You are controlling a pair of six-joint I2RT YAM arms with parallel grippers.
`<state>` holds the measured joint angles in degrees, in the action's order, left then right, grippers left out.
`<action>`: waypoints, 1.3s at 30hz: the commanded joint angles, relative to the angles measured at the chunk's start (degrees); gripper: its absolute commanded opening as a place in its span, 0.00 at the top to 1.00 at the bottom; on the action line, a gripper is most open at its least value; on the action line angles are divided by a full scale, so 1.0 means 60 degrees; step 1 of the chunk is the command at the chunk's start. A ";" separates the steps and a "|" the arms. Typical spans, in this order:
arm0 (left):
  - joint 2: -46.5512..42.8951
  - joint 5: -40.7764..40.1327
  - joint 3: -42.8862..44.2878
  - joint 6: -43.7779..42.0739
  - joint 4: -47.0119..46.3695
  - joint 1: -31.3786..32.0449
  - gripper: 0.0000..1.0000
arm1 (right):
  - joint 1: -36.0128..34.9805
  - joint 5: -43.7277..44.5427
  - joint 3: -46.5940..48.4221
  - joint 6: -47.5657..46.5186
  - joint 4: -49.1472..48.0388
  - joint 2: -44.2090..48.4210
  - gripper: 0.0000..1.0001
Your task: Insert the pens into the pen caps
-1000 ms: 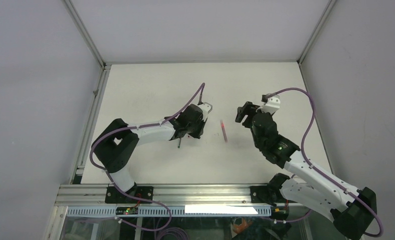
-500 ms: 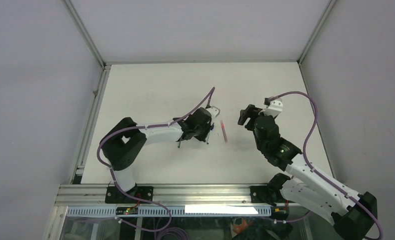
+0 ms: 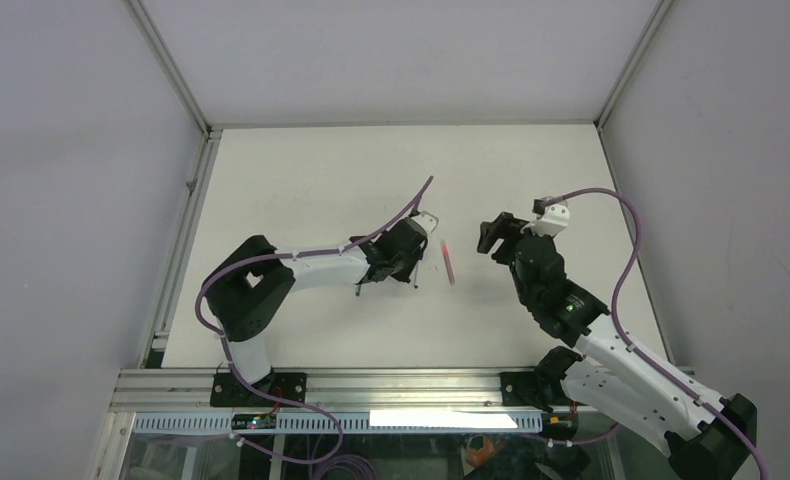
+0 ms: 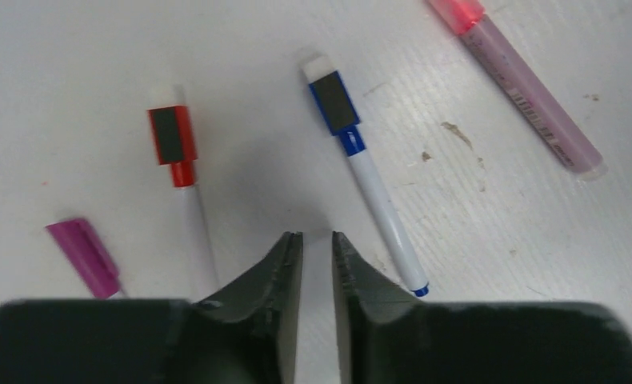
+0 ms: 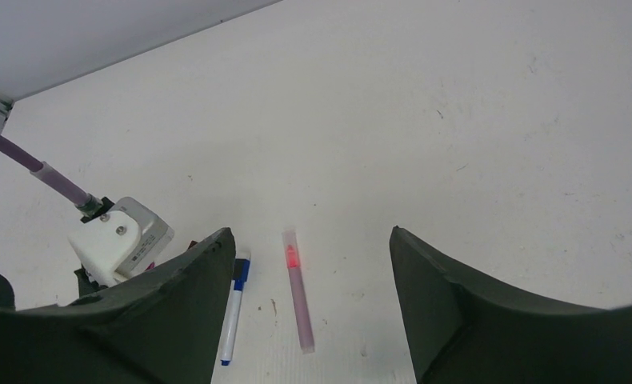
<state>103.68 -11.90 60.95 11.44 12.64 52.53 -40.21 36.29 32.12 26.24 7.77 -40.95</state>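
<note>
Pens (image 4: pixel 373 188) lie beside left gripper (image 4: pixel 317 240).

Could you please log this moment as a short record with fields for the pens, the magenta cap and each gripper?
blue pen: capped, lying on the table, just right of the left gripper
red pen: capped, lying just left of that gripper
pink pen: capped, apart to the right
magenta cap: far left; the pen in it is partly hidden
left gripper: nearly shut, empty, over the gap between red and blue pens
right gripper: open, empty, above the table
</note>
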 commanded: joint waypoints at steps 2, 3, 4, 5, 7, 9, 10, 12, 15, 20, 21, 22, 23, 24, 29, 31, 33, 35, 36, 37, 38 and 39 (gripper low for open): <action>-0.1283 -0.1968 0.0084 -0.0125 0.0284 0.0079 0.66 | 0.0054 -0.1102 -0.0034 -0.0190 -0.0567 -0.0231 0.23; -0.1527 -0.2195 0.0025 -0.0245 0.0297 0.0080 0.53 | 0.0051 -0.1463 0.0056 -0.0251 -0.0647 -0.0420 0.20; -0.1765 -0.2448 -0.0034 -0.0366 0.0295 0.0091 0.45 | 0.0063 -0.1874 0.0201 -0.0245 -0.0620 -0.0696 0.17; -0.2032 -0.2734 -0.0138 -0.0458 0.0284 0.0070 0.31 | 0.0069 -0.2259 0.0411 -0.0254 -0.0559 -0.0985 0.14; -0.2499 -0.3286 -0.0435 -0.0741 0.0030 -0.0028 0.23 | 0.0088 -0.2854 0.0872 -0.0230 -0.0264 -0.1696 0.09; -0.2987 -0.3409 -0.0812 -0.0868 -0.0289 -0.0373 0.20 | 0.0080 -0.2932 0.1405 -0.0088 0.0174 -0.2339 0.06; -0.3291 -0.3261 -0.1041 -0.0880 -0.0488 -0.0614 0.19 | 0.0087 -0.2953 0.1596 -0.0126 0.0222 -0.2566 0.06; -0.4123 -0.2593 -0.1635 -0.0794 -0.1082 -0.1329 0.17 | 0.0091 -0.2993 0.1889 -0.0176 0.0243 -0.2956 0.04; -0.5198 -0.1838 -0.2217 -0.0686 -0.1699 -0.2250 0.15 | 0.0135 -0.3066 0.2307 -0.0259 0.0261 -0.3325 0.03; -0.6141 -0.0190 -0.2776 -0.0487 -0.2048 -0.4216 0.13 | 0.0481 -0.3079 0.3088 -0.0356 0.0524 -0.4047 0.03; -0.6273 0.0287 -0.2944 -0.0419 -0.2191 -0.4757 0.13 | 0.0659 -0.3133 0.3255 -0.0352 0.0666 -0.4277 0.03; -0.6402 0.0574 -0.3203 -0.0377 -0.2436 -0.5088 0.13 | 0.0910 -0.3291 0.3422 -0.0324 0.0948 -0.4559 0.03; -0.6521 0.0804 -0.3352 -0.0372 -0.2557 -0.5371 0.13 | 0.1187 -0.3485 0.3621 -0.0199 0.1122 -0.4828 0.03; -0.6615 0.0999 -0.3461 -0.0367 -0.2610 -0.5639 0.13 | 0.1469 -0.3824 0.3721 -0.0042 0.1312 -0.5089 0.03; -0.7074 0.1549 -0.3887 -0.0380 -0.2663 -0.6363 0.13 | 0.2324 -0.4685 0.3515 0.0243 0.1053 -0.5631 0.05; -0.7148 0.1519 -0.3956 -0.0416 -0.2642 -0.6381 0.13 | 0.2346 -0.4445 0.3475 0.0131 0.0972 -0.5595 0.05; -0.7147 0.1518 -0.3987 -0.0416 -0.2638 -0.6382 0.13 | 0.2372 -0.4150 0.3493 0.0042 0.0995 -0.5502 0.05; -0.7081 0.1508 -0.3966 -0.0413 -0.2620 -0.6382 0.13 | 0.2407 -0.4048 0.3520 -0.0034 0.1031 -0.5357 0.05; -0.7071 0.1519 -0.3962 -0.0413 -0.2620 -0.6382 0.13 | 0.2429 -0.4025 0.3531 -0.0084 0.1034 -0.5301 0.05; -0.7070 0.1534 -0.3973 -0.0413 -0.2651 -0.6382 0.13 | 0.2437 -0.4014 0.3537 -0.0116 0.1034 -0.5273 0.05; -0.7083 0.1523 -0.4014 -0.0404 -0.2712 -0.6390 0.13 | 0.2447 -0.4051 0.3538 -0.0113 0.1034 -0.5243 0.05; -0.7092 0.1508 -0.4071 -0.0385 -0.2782 -0.6396 0.13 | 0.2452 -0.4126 0.3538 -0.0124 0.1027 -0.5240 0.05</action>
<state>62.46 -4.32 37.19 8.60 -0.08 14.52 -25.91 11.42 52.56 26.44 14.94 -74.96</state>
